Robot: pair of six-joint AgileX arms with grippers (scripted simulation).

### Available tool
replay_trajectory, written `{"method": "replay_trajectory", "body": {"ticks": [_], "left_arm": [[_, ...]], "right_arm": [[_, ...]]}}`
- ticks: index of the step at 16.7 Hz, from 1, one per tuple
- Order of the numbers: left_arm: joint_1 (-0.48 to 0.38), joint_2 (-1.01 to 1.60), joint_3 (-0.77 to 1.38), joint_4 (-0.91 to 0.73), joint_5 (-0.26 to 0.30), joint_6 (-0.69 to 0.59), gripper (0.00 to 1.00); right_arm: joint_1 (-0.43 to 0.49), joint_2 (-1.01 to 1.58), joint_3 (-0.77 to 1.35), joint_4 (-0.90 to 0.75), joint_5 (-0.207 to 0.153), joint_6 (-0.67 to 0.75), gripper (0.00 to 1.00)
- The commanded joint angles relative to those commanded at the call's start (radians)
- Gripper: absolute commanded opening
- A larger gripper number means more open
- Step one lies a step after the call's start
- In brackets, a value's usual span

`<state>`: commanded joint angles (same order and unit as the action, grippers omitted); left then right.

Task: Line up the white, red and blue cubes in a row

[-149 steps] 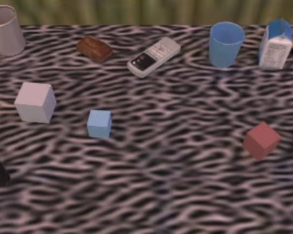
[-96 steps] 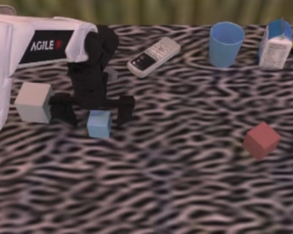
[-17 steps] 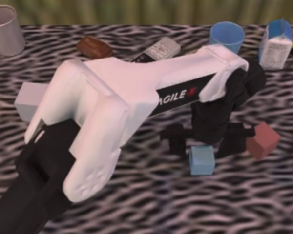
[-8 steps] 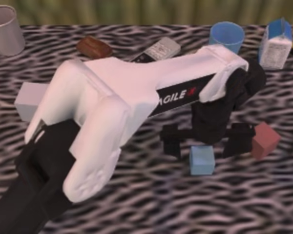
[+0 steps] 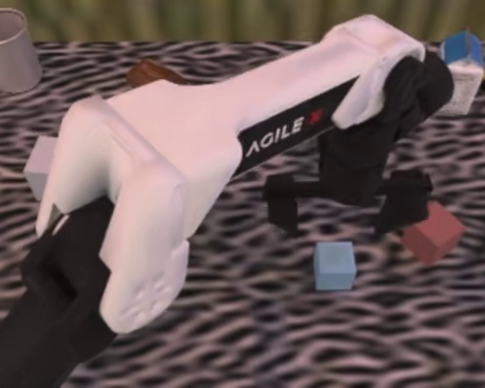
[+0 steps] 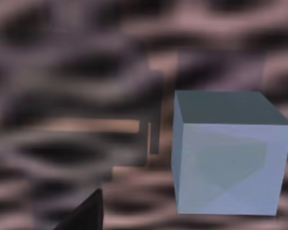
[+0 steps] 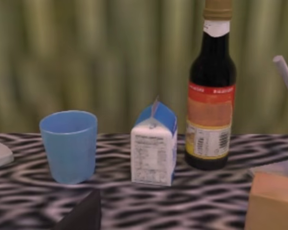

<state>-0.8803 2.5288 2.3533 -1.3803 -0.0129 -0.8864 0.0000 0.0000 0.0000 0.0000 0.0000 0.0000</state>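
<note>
The small light blue cube (image 5: 334,266) rests on the striped cloth, right of the middle, and takes up the right part of the left wrist view (image 6: 230,153). My left gripper (image 5: 341,204) hangs open above and slightly behind it, its fingers spread wide and touching nothing. The red cube (image 5: 433,233) sits just right of the blue one, with a gap between them. Only an edge of the white cube (image 5: 39,166) shows at far left, behind my left arm. My right arm is outside the top view; one dark fingertip (image 7: 84,214) shows in its wrist view.
A white mug (image 5: 8,48) stands back left, with a brown object (image 5: 149,73) nearby. Back right are a light blue cup (image 7: 69,143), a blue-and-white carton (image 7: 153,148), a dark bottle (image 7: 212,91) and a tan block (image 7: 271,201).
My left gripper opened off the blue cube and rose up and back from it. The blue cube stays where it was set down, beside the red cube.
</note>
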Motion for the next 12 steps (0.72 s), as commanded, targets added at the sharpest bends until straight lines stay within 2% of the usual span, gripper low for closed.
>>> {"method": "replay_trajectory", "body": {"ticks": [7, 12], "left_arm": [[0.002, -0.014, 0.019, -0.022, 0.0, 0.002, 1.0], [0.098, -0.218, -0.173, 0.096, -0.008, 0.029, 1.0]], "right_arm": [[0.002, 0.008, 0.008, -0.005, -0.001, -0.002, 1.0], [0.032, 0.175, 0.161, -0.109, -0.003, -0.037, 1.0]]}}
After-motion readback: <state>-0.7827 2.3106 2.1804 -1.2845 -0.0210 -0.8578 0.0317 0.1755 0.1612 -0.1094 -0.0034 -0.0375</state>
